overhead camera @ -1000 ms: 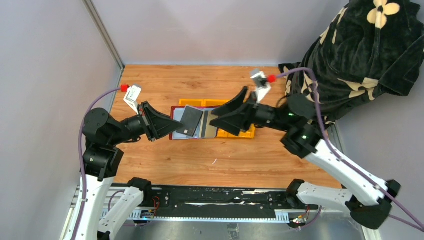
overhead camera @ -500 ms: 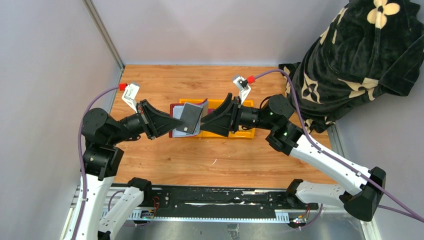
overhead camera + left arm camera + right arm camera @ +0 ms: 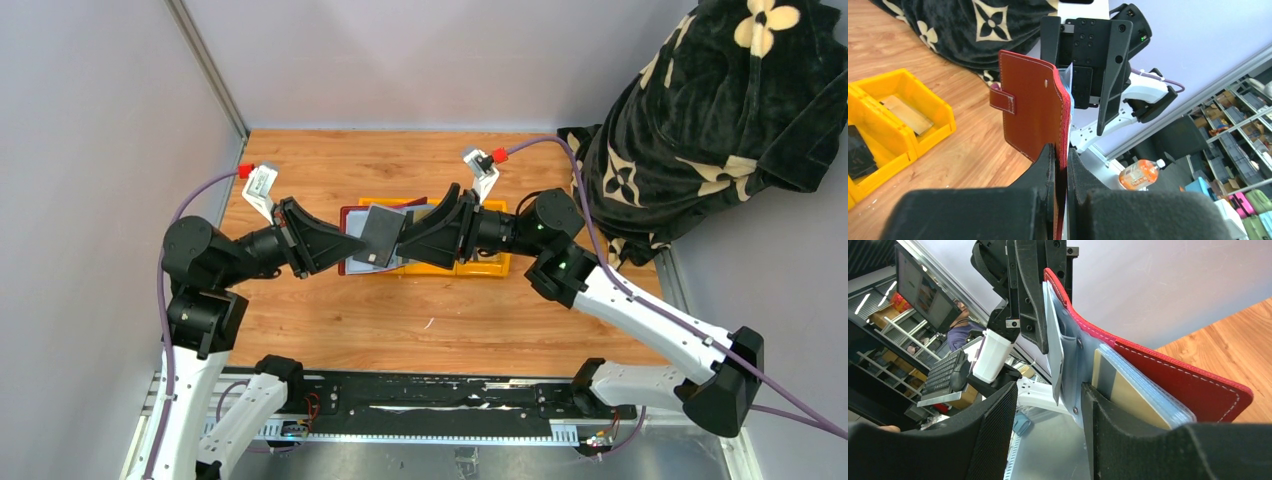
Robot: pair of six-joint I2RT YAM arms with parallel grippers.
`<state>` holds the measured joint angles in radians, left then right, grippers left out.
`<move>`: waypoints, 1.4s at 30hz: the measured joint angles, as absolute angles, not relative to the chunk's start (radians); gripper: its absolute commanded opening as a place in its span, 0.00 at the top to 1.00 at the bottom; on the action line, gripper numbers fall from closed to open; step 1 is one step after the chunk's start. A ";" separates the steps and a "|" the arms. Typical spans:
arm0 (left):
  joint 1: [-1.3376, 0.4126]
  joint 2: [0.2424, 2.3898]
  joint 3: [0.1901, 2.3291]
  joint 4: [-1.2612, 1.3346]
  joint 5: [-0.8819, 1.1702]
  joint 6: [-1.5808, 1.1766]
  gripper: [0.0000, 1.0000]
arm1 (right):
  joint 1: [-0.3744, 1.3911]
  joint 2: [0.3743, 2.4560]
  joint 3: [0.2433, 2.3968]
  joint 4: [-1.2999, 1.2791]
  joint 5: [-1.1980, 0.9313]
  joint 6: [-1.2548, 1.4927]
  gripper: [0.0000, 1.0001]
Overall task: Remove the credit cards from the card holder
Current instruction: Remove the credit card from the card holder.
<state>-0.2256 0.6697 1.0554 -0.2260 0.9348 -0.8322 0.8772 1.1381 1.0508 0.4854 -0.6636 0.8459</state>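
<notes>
Card holder (image 3: 1033, 107) upright, clamped in left gripper (image 3: 1060, 157); right gripper (image 3: 1048, 397) parted, straddling its inner sleeve (image 3: 1074, 357).

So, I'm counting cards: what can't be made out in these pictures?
- Top view: yellow plastic tray compartments, mostly under right gripper.
- Left wrist: maroon leather card holder sleeves, edge-on behind its cover.
- Right wrist: tan-gold plastic card lower end, behind a finger.

Red, yellow and floral black over wood grain
Holder (image 3: 1033, 107) dark red, pale stitching at its edge; sleeves (image 3: 1073, 357) grey-blue, see-through; card (image 3: 1128, 394) tan-gold with a dark stripe; tray (image 3: 934, 127) yellow; table (image 3: 420, 330) orange-brown wood grain; blanket (image 3: 740, 90) black, cream flowers.
</notes>
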 measured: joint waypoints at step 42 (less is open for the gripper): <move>-0.220 0.686 1.049 -0.162 1.021 -0.890 1.00 | 0.908 1.188 1.005 0.738 -0.693 0.920 0.80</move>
